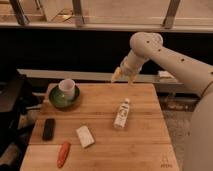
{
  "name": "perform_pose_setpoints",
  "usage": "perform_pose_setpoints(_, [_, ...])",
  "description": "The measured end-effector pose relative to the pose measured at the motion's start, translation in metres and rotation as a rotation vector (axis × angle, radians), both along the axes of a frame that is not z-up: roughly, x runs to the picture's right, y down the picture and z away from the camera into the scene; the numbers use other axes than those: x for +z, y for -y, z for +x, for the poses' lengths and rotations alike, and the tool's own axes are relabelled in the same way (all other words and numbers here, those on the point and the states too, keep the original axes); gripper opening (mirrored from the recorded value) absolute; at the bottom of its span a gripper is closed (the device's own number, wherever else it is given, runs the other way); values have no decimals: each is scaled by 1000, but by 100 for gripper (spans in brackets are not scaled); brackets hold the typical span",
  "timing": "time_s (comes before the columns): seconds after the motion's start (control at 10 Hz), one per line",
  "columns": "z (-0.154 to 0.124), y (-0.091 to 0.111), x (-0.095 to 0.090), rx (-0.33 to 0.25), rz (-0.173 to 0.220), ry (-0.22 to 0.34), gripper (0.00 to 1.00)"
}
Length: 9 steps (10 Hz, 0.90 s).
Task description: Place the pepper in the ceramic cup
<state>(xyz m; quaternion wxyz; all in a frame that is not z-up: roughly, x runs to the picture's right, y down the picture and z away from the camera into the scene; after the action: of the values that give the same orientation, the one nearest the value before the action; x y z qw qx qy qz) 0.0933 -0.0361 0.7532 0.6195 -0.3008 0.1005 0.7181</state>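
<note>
Wooden and light in colour, the counter shows smooth planks with a fine grain, and behind it we see a dark wall under pale metal bars.

At the front left corner of the counter lies the pepper. It is a small red-orange body, long and tapered, lying flat, and nothing touches it. Just beside it, to the right and a little further back, lies a white block, rectangular with flat faces and turned at an angle. Behind the pepper, near the left edge, a black remote lies flat; it is matte and oblong.

Further back on the left stands a green bowl, round and shallow. The ceramic cup sits inside this bowl; it is white and glossy, with a wide round mouth. Near the middle of the counter a white bottle lies on its side, its narrow end toward the back.

We find the tool in the air over the back edge of the counter, well apart from the pepper and from the cup. It hangs from a white, rounded arm that comes in from the right. Its yellowish fingers stand wide apart and hold nothing.
</note>
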Motion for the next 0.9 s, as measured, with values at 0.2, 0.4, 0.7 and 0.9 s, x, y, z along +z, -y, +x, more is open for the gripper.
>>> perform_pose_setpoints(0.2, [-1,0,0,1,-1,2,63])
perform_pose_setpoints(0.4, [-5,-2,-1,3,-2,16,63])
perform_pose_setpoints(0.7, [-25,-8,-5,11,-9,69,63])
perform_pose_setpoints(0.9, [-49,-18,-7,1,-20,111,63])
